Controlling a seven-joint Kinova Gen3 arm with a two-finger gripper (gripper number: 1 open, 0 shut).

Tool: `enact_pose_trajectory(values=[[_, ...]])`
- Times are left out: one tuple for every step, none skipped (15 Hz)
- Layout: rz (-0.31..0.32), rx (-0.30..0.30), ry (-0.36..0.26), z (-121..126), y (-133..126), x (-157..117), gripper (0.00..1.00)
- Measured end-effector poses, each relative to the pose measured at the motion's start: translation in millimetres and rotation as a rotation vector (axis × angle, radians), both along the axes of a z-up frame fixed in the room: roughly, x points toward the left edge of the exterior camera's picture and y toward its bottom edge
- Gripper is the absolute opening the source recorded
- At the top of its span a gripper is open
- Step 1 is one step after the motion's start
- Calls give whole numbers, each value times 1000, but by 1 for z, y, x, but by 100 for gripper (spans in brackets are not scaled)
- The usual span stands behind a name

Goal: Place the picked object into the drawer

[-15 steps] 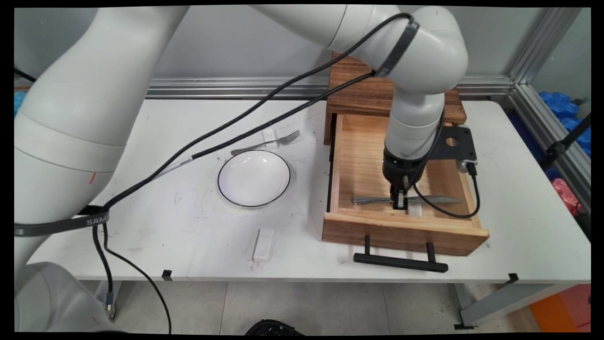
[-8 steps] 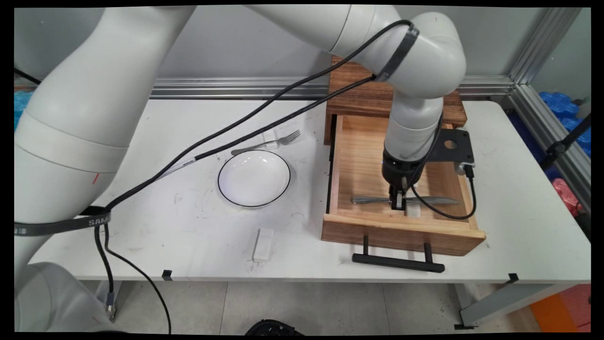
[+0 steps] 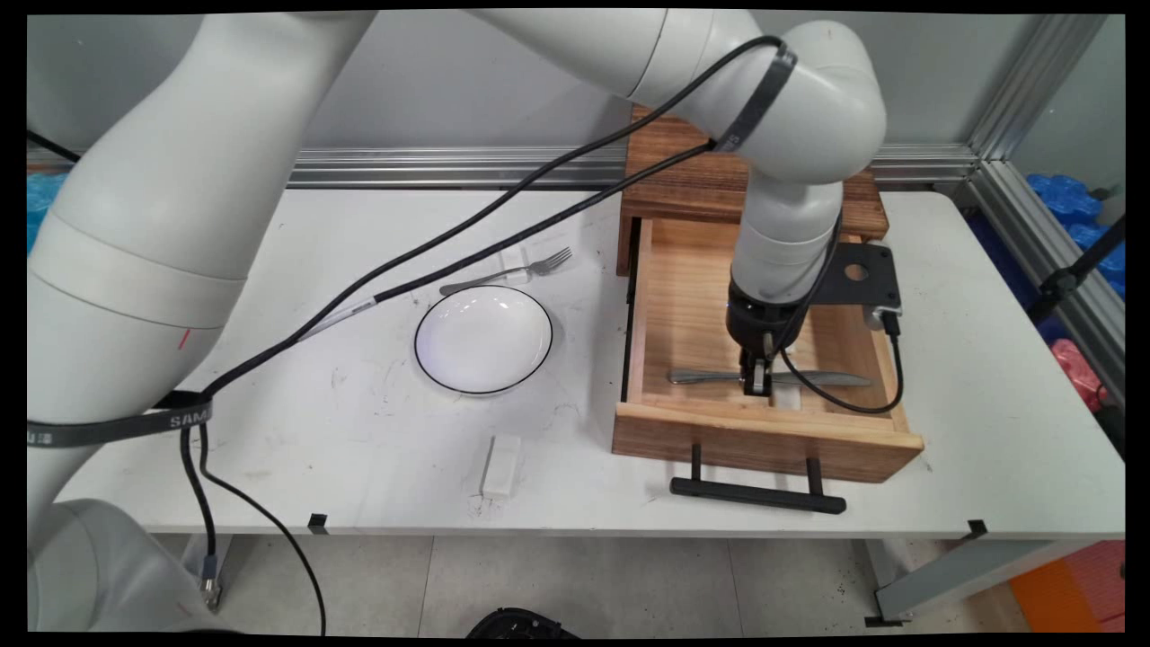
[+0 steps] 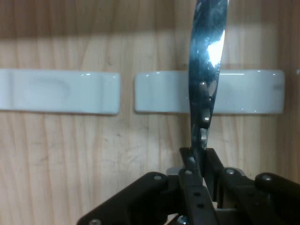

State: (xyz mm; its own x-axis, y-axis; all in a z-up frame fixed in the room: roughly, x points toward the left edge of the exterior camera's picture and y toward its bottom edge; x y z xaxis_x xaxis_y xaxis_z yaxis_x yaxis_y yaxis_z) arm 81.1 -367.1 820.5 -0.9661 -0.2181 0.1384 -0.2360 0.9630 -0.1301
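a white bench [image 3: 988, 359] with scuffed, faintly marked paint stands before a grey wall with an aluminium rail along its foot. on the right half of the bench sits a brown wooden drawer box [image 3: 710, 175], its pale pine drawer [image 3: 683, 305] pulled out toward the near edge, with a black bar handle [image 3: 757, 495] on the front panel.

the black 2-finger gripper [image 3: 756, 385] points straight down into the drawer, and its jaws are pressed together on the middle of a shiny steel table knife [image 3: 827, 380], pinching it across its width. in the main view the knife lies level and crosswise in the near part of the drawer, handle to the left, blade to the right; whether it is lifted clear of the drawer floor cannot be told. in the hand view the polished blade [image 4: 206, 70] runs up from the jaws and crosses over 1 of 2 white glazed oblong rests [image 4: 58, 91] that lie end to end on the grained wood, with a narrow gap between them.

the drawer's side walls stand well apart from the gripper on both sides; its front wall is just beside it.

left of the drawer, on open bench, a round white plate with a thin black rim [image 3: 483, 339] lies flat, a steel fork [image 3: 512, 272] just behind it, and a small white rectangular block [image 3: 500, 466] near the bench's front edge.
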Motion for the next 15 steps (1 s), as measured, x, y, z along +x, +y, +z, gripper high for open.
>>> enact_pose_trajectory(values=[[-1,-1,0,1,0,0,0],[-2,-2,1,2,-1,0,0],[-4,-2,1,4,-1,0,0],[-6,-2,1,5,-1,0,0],[-7,-2,1,7,-1,0,0],[-8,-1,1,9,-1,0,0],[-9,0,0,11,-1,1,0],[-9,2,-1,12,0,1,0],[-9,4,-3,14,0,2,0],[-8,5,-5,15,1,3,0],[-8,6,-6,15,1,3,0],[-8,7,-8,16,1,4,0],[-8,6,-9,17,0,4,0],[-7,5,-11,18,-1,4,0],[-6,4,-11,18,-1,5,0]])
